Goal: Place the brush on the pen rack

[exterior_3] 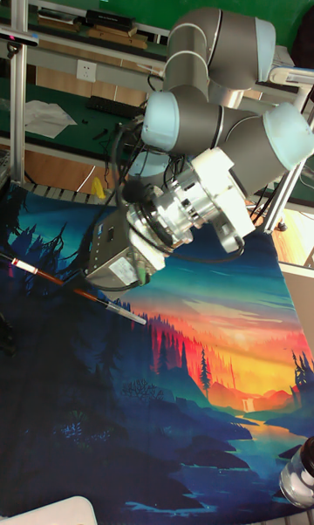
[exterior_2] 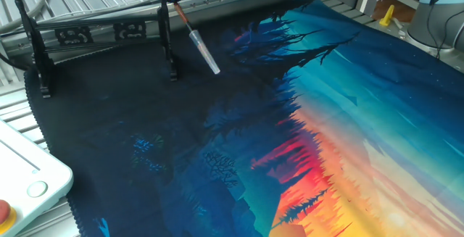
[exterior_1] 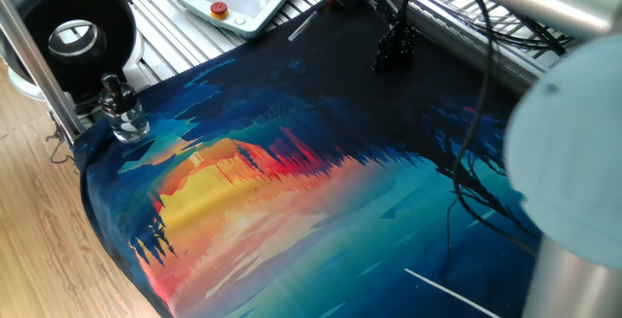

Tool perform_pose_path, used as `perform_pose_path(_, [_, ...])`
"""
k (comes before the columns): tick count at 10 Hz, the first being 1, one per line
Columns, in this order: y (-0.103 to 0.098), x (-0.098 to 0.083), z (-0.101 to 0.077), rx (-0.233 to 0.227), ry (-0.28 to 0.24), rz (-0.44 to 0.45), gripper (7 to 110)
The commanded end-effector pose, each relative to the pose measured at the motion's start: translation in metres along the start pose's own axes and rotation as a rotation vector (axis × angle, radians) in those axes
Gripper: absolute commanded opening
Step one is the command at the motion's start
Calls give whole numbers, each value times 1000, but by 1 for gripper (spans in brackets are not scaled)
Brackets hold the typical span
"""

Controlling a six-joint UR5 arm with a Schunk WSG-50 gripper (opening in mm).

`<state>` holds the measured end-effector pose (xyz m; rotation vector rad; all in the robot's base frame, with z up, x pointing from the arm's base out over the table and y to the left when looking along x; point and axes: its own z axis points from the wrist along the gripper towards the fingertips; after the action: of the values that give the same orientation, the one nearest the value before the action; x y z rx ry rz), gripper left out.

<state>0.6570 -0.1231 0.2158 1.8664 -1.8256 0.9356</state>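
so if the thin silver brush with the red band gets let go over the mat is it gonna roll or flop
The thin silver brush with the red band looks straight and rigid, so it probably won't flop. Being slim and apparently round, it could well roll on the printed fabric mat. It looks light, held at one end by the gripper without visible sag.

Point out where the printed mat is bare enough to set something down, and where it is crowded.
The orange centre of the mat is bare, between the glass bottle and the thin white rod. The dark far edge is crowded: pen rack, cables, and the gripper holding the brush.
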Motion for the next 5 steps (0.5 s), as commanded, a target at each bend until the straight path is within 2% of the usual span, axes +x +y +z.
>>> perform_pose_path(1, [-7,3,-7,98,11,-52,7])
perform_pose_path(2, [-4,18,-10,92,55,-68,7])
perform_pose_path(3, [-2,22,-12,87,60,-75,7])
perform_pose_path(4, [-2,33,-13,88,97,-89,7])
perform_pose_path(5, [10,52,-15,38,169,-80,7])
